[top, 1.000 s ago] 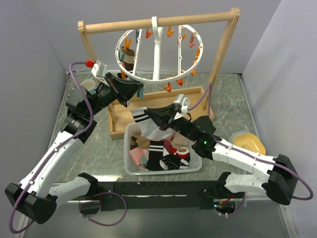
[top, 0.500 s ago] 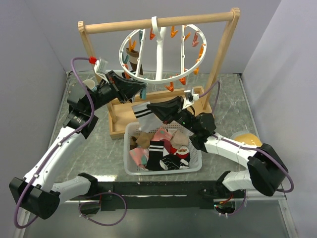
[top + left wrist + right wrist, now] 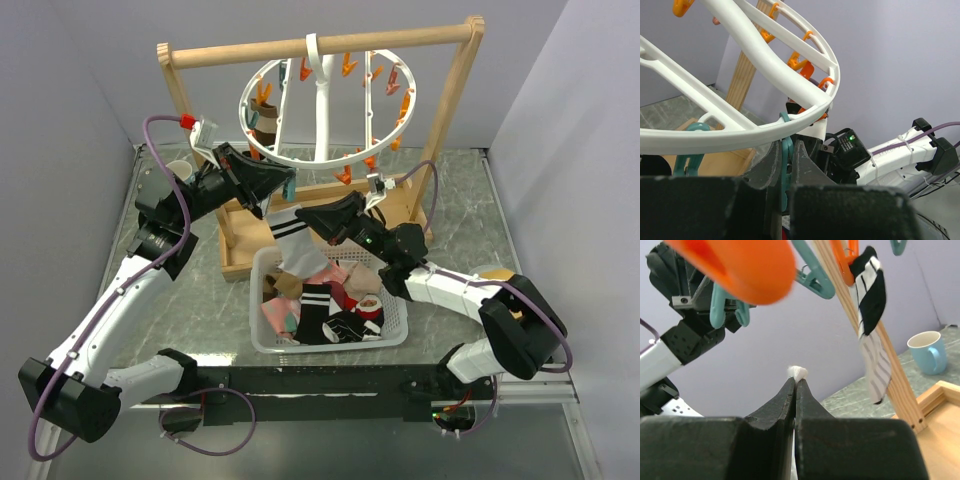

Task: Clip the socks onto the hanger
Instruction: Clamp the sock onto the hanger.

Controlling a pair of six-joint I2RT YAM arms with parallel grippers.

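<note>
left tool (image 3: 785, 148) is pinched shut on a teal peg (image 3: 786, 180) that hangs off the near rim of the hanger (image 3: 740, 132). right tool (image 3: 795, 385) is clamped narrow on a striped sock (image 3: 292, 238). only a nub of white cuff (image 3: 797, 371) pokes past its tips; the rest dangles below it, over the basket (image 3: 300, 347).

risks:
- the grip looks thin, so the sock could slide out and drop onto the socks (image 3: 330, 310) below.
- the hanger hangs free on its hook, so a tug on the peg may swing the ring off the cuff.
- the tools are close together and could clash.
- an orange peg (image 3: 735, 262) just above the right tool is in the way.

beyond: a clipped sock (image 3: 870, 295), wooden frame (image 3: 430, 33), blue cup (image 3: 930, 352).
</note>
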